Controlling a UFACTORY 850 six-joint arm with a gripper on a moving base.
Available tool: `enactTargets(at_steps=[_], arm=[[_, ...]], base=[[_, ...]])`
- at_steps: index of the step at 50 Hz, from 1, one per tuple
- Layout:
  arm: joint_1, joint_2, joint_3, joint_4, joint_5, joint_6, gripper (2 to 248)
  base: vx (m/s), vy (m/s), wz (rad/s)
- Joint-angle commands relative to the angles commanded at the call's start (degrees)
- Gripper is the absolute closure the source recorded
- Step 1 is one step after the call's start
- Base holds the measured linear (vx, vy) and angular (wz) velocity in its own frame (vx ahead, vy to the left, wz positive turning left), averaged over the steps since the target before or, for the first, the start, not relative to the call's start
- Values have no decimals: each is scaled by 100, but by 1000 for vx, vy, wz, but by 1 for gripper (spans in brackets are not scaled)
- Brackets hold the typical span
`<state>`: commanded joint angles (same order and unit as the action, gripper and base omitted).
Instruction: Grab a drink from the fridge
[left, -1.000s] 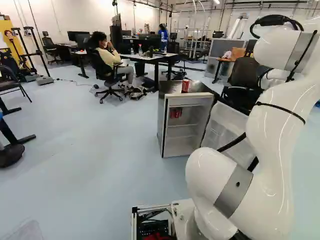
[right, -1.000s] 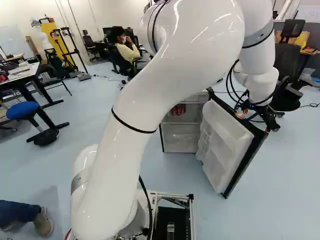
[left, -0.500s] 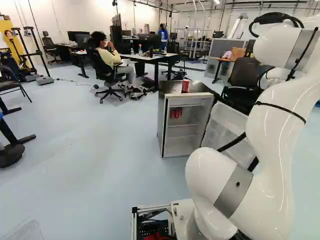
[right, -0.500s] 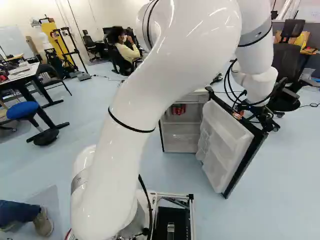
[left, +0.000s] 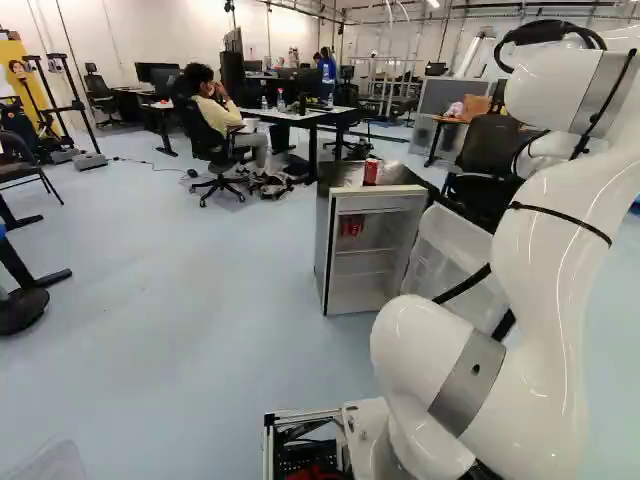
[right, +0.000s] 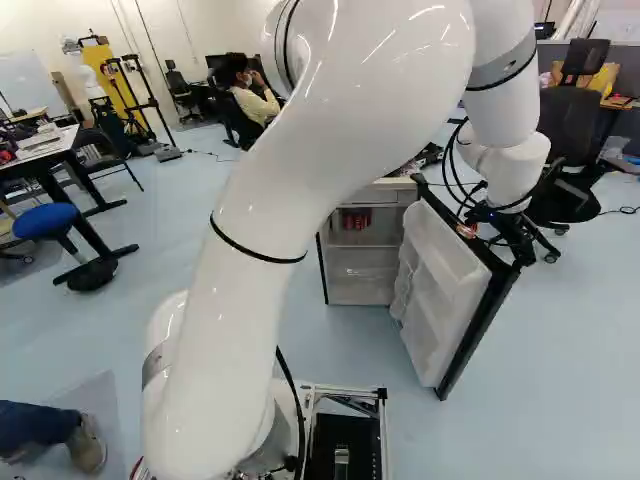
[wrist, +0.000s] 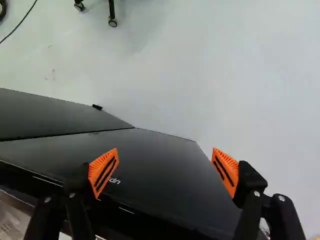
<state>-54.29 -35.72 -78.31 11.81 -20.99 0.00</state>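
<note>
In the right base view my gripper is at the top outer corner of the fridge door, which stands open. The wrist view shows the gripper open, its orange pads wide apart above the door's dark outer face; whether they touch it I cannot tell. The fridge has its interior facing the base, with red drink cans on an upper shelf. Another red can stands upright on the fridge top. My arm hides the gripper in the left base view.
Behind the fridge are a desk and an office chair. Another office chair stands just beyond my gripper. A blue stool is at the left of the right base view.
In the right base view my gripper and forearm have shifted left, and the door's free edge has swung left too. The base and the fridge body have stayed put.
</note>
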Motion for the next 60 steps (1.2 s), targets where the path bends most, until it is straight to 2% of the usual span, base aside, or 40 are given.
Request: enactTargets(at_steps=[60], arm=[[251,523,765,0,-650,0,3]], base=[[0,0,0]])
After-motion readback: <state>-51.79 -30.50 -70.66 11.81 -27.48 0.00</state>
